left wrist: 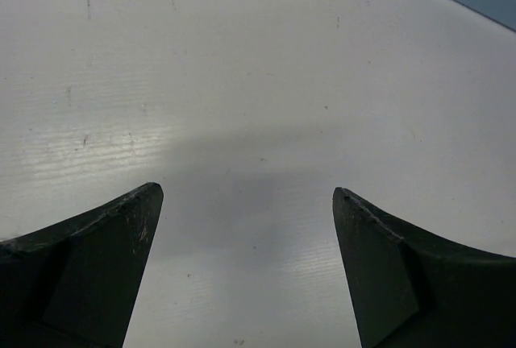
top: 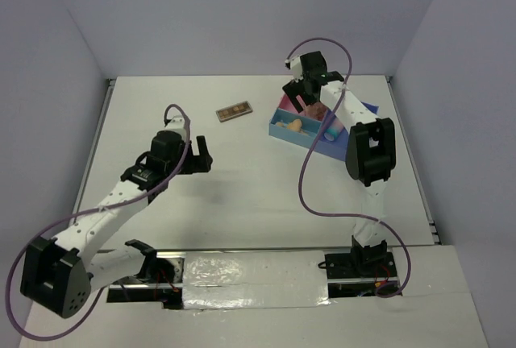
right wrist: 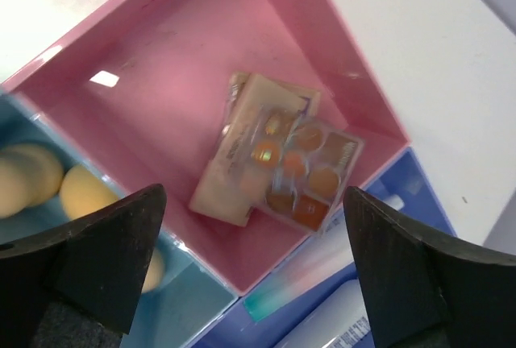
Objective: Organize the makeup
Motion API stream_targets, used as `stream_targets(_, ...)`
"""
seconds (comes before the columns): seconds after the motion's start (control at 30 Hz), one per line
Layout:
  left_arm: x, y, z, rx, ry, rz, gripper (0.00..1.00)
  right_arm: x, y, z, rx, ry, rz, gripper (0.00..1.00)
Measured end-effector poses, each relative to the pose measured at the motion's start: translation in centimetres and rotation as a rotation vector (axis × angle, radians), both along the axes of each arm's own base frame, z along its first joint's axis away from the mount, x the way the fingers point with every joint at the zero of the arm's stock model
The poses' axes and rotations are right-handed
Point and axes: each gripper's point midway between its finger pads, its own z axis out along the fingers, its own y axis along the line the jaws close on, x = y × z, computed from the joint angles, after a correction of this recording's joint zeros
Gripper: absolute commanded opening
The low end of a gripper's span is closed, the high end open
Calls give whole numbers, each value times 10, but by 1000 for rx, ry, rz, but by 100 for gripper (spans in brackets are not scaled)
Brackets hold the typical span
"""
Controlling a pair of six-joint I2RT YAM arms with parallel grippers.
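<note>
A right gripper [right wrist: 254,195] hangs with its black, wedge-shaped fingers [right wrist: 105,259] spread wide and empty above the glossy pink compartment [right wrist: 177,90] of a plastic compartment tray [top: 300,143], which sits on the far right of a matte white table [top: 242,203]. Three flat palettes lie stacked on the compartment floor. A pale beige palette [right wrist: 230,167] lies in the middle, its long axis running from upper right to lower left in the wrist view. Across it, turned corner-on, rests a square palette [right wrist: 310,179] with round orange and bronze pans under a shiny clear lid. No palette touches the fingers.

In the light-blue compartment next door sit smooth, rounded peach sponges [right wrist: 81,195]. A white bottle [right wrist: 343,328] with small print lies in the deeper blue compartment.

Left of the tray and apart from it, a slim rectangular brown palette [top: 235,111] lies flat on the table, its long axis roughly left to right and its right end angled slightly away.

The left gripper [left wrist: 247,191] hovers over bare table near the middle, fully spread and holding nothing.
</note>
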Motion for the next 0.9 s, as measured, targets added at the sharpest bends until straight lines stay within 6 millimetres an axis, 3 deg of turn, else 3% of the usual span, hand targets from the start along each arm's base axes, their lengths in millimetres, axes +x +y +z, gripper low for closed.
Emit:
stream_targets(0.1, 13, -5, -7, 16, 57, -46, 98, -10, 6, 2, 36, 42, 61, 100)
stream_targets(0.13, 18, -6, -8, 19, 73, -59, 94, -15, 9, 4, 63, 59, 92, 100)
stream_targets(0.27, 47, -18, 1, 50, 91, -146, 82, -47, 26, 42, 225, 63, 292, 97)
stream_targets(0.37, 77, -29, 10, 92, 75, -232, 83, -100, 38, 85, 354, -14, 494, 87)
stream_targets(0.4, 89, -33, 13, 108, 70, -260, 85, -120, 42, 98, 384, -42, 560, 77)
stream_targets(0.47, 111, -40, 12, 146, 63, -309, 85, -154, 55, 120, 429, -112, 698, 66)
stream_targets(0.5, 124, -43, 10, 166, 61, -329, 86, -168, 61, 128, 448, -131, 753, 57)
stream_targets(0.57, 146, -47, 2, 212, 56, -366, 87, -185, 75, 141, 483, -166, 864, 51)
stream_targets(0.63, 165, -50, -11, 263, 59, -403, 89, -190, 83, 140, 510, -156, 926, 51)
stream_targets(0.77, 198, -52, -36, 364, 56, -464, 93, -193, 88, 111, 559, -46, 942, 68)
stream_targets(0.9, 237, -60, -52, 416, 34, -489, 93, -199, 88, 100, 581, 3, 935, 71)
